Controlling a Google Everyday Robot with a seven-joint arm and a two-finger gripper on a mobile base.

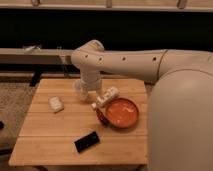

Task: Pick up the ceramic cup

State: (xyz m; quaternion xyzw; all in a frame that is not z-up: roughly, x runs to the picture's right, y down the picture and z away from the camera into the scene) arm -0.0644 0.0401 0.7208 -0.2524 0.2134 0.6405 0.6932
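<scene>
The ceramic cup [78, 88] is a small off-white cylinder standing at the back middle of the wooden table [45, 135]. The white arm comes in from the right and bends down over the table. My gripper [86, 93] is at the end of that arm, well above the tabletop, partly covering the cup's right side from view. I cannot tell whether it touches the cup.
A long white bottle-like object [106, 96] lies just right of the gripper, against the orange bowl [120, 113]. A small flat white box [56, 104] sits to the left. A black flat device [86, 141] lies near the front edge. A dark wall with rails runs behind.
</scene>
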